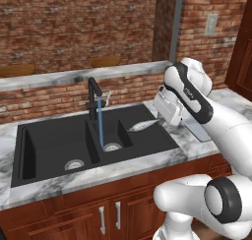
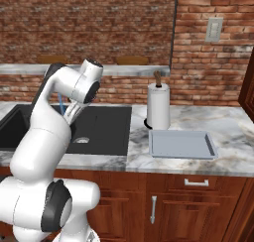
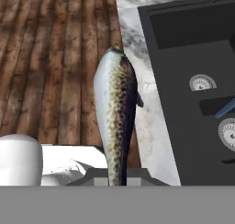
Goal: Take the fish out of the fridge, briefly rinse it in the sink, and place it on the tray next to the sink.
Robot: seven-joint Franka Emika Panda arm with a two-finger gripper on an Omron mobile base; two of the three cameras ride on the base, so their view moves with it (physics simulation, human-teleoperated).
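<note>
Black double-basin sink (image 1: pixel 59 140) set in marble counter (image 2: pixel 198 166), blue stream running from faucet (image 1: pixel 93 99) into right basin. Pale tray (image 2: pixel 181 144) on counter right of sink, just before paper-towel roll (image 2: pixel 158 106). Gripper (image 1: pixel 160 120) clamped on fish (image 1: pixel 141 126), held in front of the sink

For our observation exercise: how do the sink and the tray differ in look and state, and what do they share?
The sink is black and deep with two basins; the tray is pale grey-blue, shallow and single. Water runs from the faucet into the sink, while the tray lies bare and dry. The fish hangs in front of the sink, not over the tray. Both are rectangular, on the marble counter.
</note>
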